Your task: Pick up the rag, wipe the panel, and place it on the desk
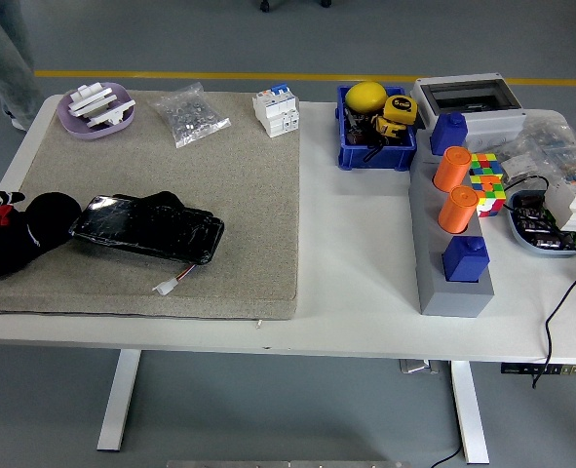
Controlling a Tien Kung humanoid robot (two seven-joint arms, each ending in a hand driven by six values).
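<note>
A black panel (147,227) lies long-axis left to right on a grey mat (219,175), just right of the left hand (19,234). That hand's fingers are too dark to read. No rag can be told apart on the counter (356,253); the right arm is unseen.
</note>
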